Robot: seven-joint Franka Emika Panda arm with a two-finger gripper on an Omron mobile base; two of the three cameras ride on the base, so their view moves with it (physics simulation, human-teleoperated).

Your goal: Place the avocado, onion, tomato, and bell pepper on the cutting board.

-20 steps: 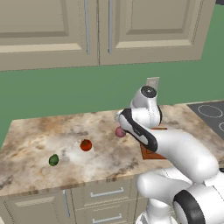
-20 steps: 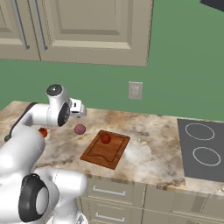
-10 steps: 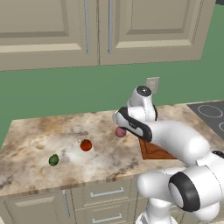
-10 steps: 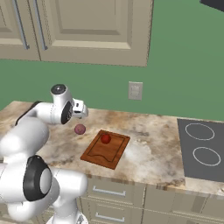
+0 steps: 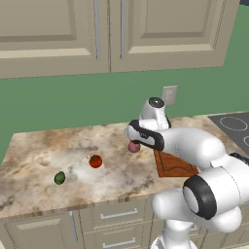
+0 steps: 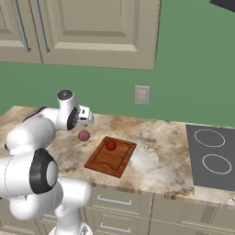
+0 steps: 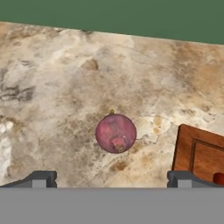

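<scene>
The robot's arm (image 5: 194, 151) is made of glossy white, rounded shells joined by dark grey ring joints. A round dark cap with a pale centre tops one joint. The pincer (image 7: 111, 179) ends in two small dark grey finger tips.

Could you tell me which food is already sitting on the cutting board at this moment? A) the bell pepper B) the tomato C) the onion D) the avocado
A: in the right base view a deep red bell pepper rests on the cutting board, while the onion lies on the counter beside it, and the tomato and avocado lie farther off on the counter.
</scene>
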